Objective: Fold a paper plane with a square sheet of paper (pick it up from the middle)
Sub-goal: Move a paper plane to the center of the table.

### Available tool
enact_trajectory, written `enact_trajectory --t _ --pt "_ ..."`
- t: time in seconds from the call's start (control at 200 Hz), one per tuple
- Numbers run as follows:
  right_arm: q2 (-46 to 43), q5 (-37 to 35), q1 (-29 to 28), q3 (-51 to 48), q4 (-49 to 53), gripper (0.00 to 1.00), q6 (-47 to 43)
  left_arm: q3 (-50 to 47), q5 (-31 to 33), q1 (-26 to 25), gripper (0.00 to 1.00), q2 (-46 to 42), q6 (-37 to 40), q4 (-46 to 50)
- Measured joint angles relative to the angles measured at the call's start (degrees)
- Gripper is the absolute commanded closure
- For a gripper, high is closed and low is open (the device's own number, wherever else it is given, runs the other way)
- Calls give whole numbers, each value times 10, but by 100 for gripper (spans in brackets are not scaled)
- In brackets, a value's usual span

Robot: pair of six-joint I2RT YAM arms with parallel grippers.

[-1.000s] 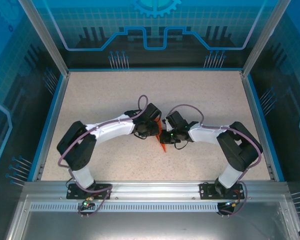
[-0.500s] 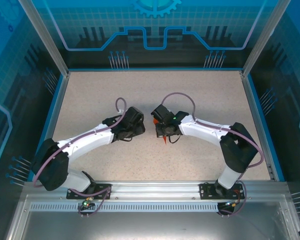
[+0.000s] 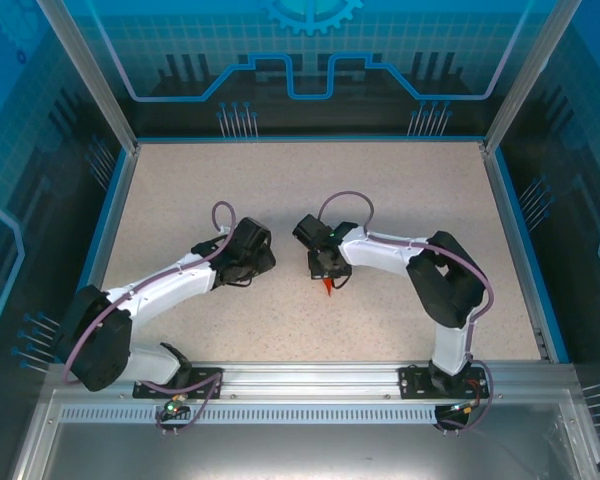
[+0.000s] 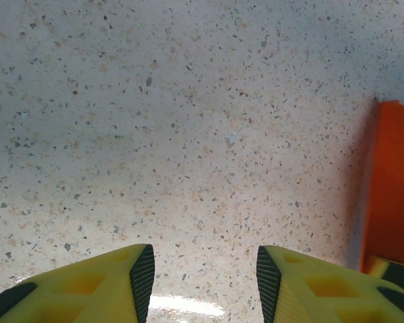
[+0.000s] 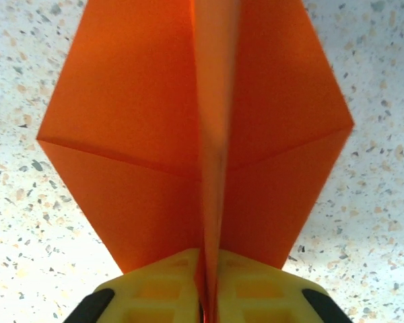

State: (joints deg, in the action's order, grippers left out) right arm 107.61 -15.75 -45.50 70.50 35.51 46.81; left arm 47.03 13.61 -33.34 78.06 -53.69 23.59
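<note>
Paper plane (image 5: 202,134), orange and already creased, sits near the middle of the surface (image 3: 180,190), a little toward its near edge, where the overhead view shows only its tip (image 3: 327,288) poking out from under the right wrist. The right fingers (image 5: 161,296) are pressed together on its raised centre fold, with the two wings spread flat to either side and the fold running straight away from them. The left fingers (image 4: 114,282) stand spread with nothing between them, low over bare surface. From them the plane lies off to the right, close by but not touching, one orange edge (image 4: 390,188) just in sight. The right arm is plainly the nearer one and has the hold, so any next crease looks to depend on the left arm coming in sideways toward the near wing
</note>
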Motion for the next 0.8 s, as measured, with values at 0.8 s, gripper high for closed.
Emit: enact_trajectory --t 0.8 --pt "20 16 0 -12 -25 72 12 1 -21 2 53 16 0 0"
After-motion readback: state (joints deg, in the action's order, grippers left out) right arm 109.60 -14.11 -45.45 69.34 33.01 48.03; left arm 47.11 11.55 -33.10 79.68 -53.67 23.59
